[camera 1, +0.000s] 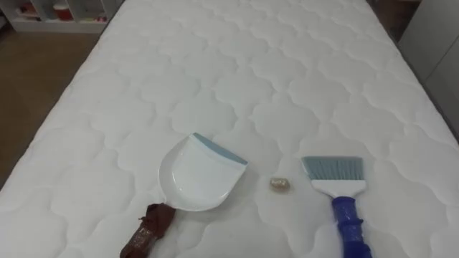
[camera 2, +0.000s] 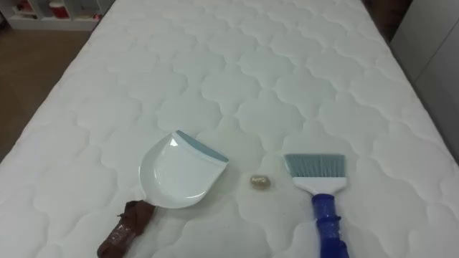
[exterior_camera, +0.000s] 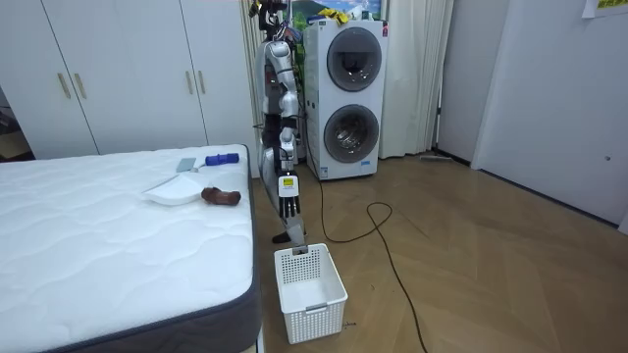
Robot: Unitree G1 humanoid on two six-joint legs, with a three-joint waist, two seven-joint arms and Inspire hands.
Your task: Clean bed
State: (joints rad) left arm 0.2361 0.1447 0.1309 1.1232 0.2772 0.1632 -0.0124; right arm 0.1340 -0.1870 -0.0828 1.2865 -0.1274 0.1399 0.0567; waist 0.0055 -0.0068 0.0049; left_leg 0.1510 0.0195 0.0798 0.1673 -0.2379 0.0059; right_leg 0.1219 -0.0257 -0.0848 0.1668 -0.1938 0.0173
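I see the left hand (exterior_camera: 286, 201) in the room view, hanging at the robot's side with its fingers loose and pointing down, holding nothing. The robot stands upright at the corner of the bed (camera 1: 272, 64), facing it, with a stacked washer (exterior_camera: 348, 98) behind it. A white basket (exterior_camera: 319, 312) sits on the floor by its feet, against the bed's corner.

From the head camera, everything I need lies on the near part of the mattress. The dustpan (camera 1: 197, 174) is to the left, white with a grey-blue lip turned away from the robot and a brown handle pointing back toward it. The brush (camera 1: 337, 188) is to the right, bristles away and blue handle running off the lower edge. Between them, nearer the brush and touching neither, lies a small yellowish scrap (camera 1: 280, 185).
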